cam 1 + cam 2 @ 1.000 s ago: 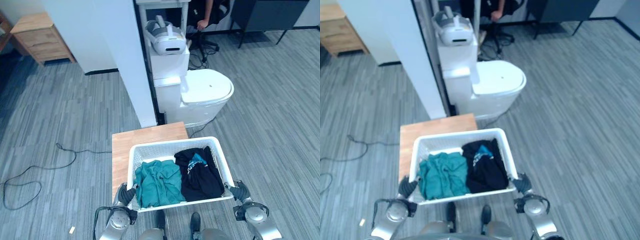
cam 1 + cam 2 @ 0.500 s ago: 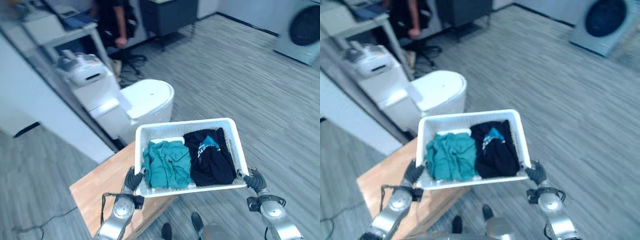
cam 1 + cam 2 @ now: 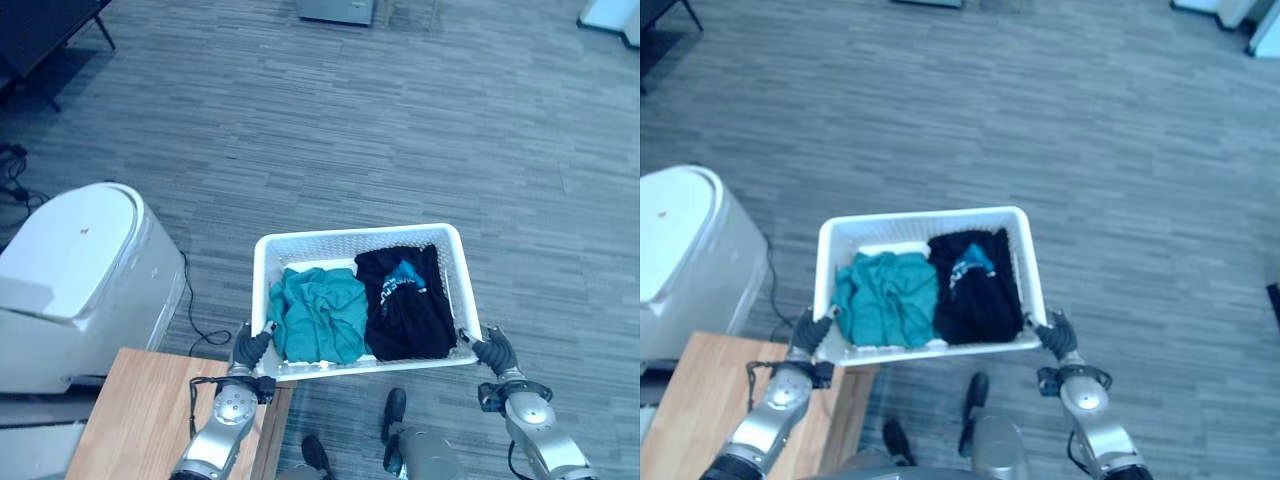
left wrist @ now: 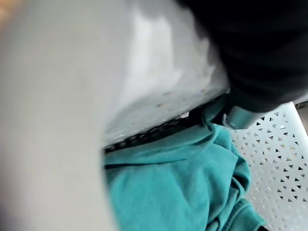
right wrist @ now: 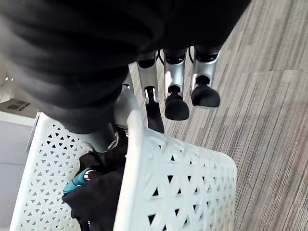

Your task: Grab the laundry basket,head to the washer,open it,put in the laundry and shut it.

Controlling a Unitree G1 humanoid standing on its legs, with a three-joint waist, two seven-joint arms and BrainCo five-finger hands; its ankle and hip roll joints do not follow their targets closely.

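I hold a white perforated laundry basket (image 3: 355,234) in the air in front of me, one hand at each end. A teal garment (image 3: 318,316) fills its left half and a black garment (image 3: 405,306) with a blue patch its right half. My left hand (image 3: 248,349) is shut on the left rim; its thumb (image 4: 240,115) reaches inside beside the teal cloth (image 4: 168,183). My right hand (image 3: 494,353) is shut on the right rim (image 5: 139,159), its fingers (image 5: 175,91) curled down the outside wall.
A white round-lidded appliance (image 3: 70,270) stands at the left, with a wooden table (image 3: 160,415) at the lower left below the basket's corner. Grey plank floor (image 3: 480,150) spreads ahead and to the right. The base of a pale grey appliance (image 3: 335,8) shows at the top edge.
The whole view has swung to the right: the table and white appliance now sit further left, and the desk and person are gone. The basket stays held between both hands.
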